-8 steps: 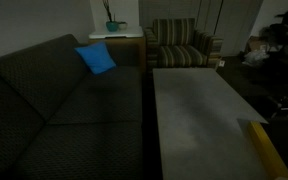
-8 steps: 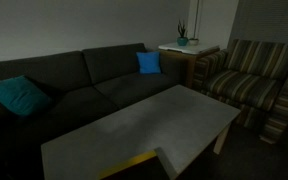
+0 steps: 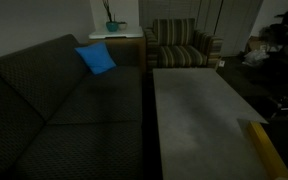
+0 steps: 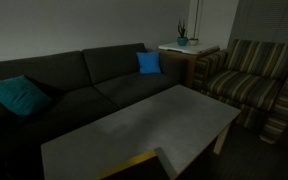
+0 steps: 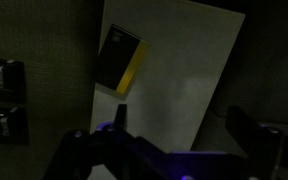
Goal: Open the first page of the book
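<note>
The book (image 5: 119, 60) lies flat at one corner of the long grey table (image 5: 179, 70). In the wrist view it looks dark with a yellow strip along one edge. In both exterior views that yellow edge shows, at the table's near corner (image 3: 267, 150) (image 4: 134, 162). No pale page shows, and I cannot tell whether the cover is lifted. My gripper (image 5: 180, 112) is open and empty, high above the table and well apart from the book. Neither the arm nor the gripper shows in the exterior views.
A dark sofa (image 3: 54, 100) runs along the table's long side and carries a blue cushion (image 3: 96, 58) and a teal cushion (image 4: 17, 95). A striped armchair (image 3: 181, 45) and a side table with a plant (image 4: 182, 44) stand beyond the far end.
</note>
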